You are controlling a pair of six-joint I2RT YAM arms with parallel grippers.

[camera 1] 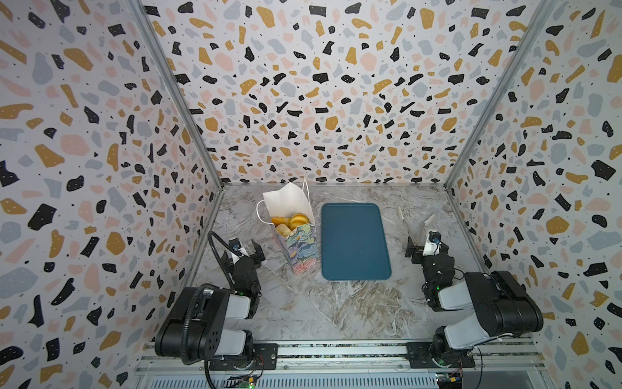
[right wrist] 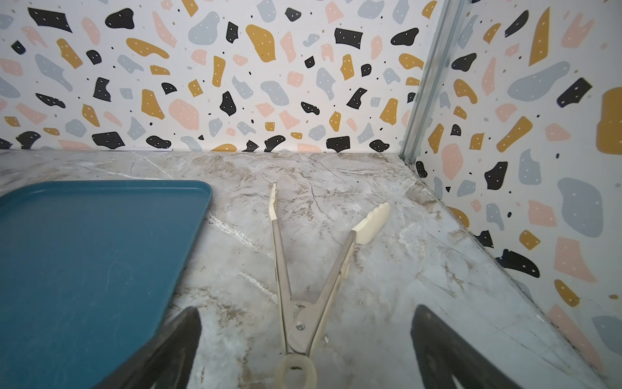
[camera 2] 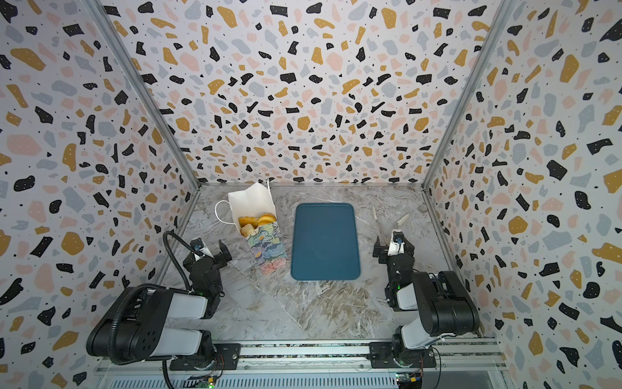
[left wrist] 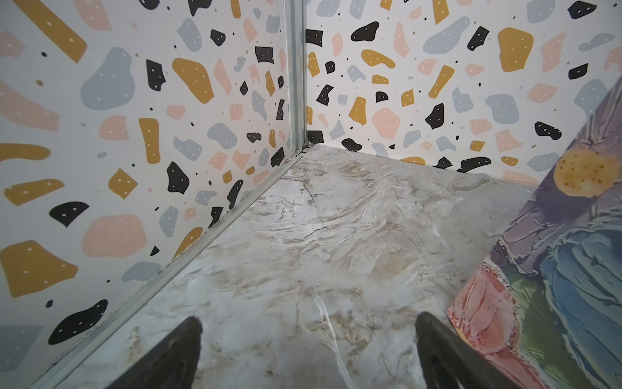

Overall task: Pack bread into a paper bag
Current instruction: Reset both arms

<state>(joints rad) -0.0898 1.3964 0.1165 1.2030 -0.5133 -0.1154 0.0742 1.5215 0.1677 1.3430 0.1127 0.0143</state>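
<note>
The paper bag (camera 1: 298, 251) (camera 2: 267, 251) stands upright at the back left of the marble table, its mouth open and its white inside showing. Golden bread (camera 1: 292, 220) (camera 2: 258, 220) fills it near the rim: round buns and paler pieces. My left gripper (camera 1: 249, 252) (camera 2: 215, 254) (left wrist: 308, 323) is open and empty, low over the table just left of the bag, whose printed side (left wrist: 555, 269) shows in the left wrist view. My right gripper (camera 1: 422, 249) (camera 2: 392, 247) (right wrist: 307, 313) is open too, near the right wall.
A flat dark-teal tray (camera 1: 353, 242) (camera 2: 324, 242) (right wrist: 84, 252) lies right of the bag with nothing on it. Metal tongs with cream tips (camera 1: 415, 224) (camera 2: 387, 222) (right wrist: 299, 310) lie spread on the table, their hinge end between my right fingers without touching them. Patterned walls enclose three sides.
</note>
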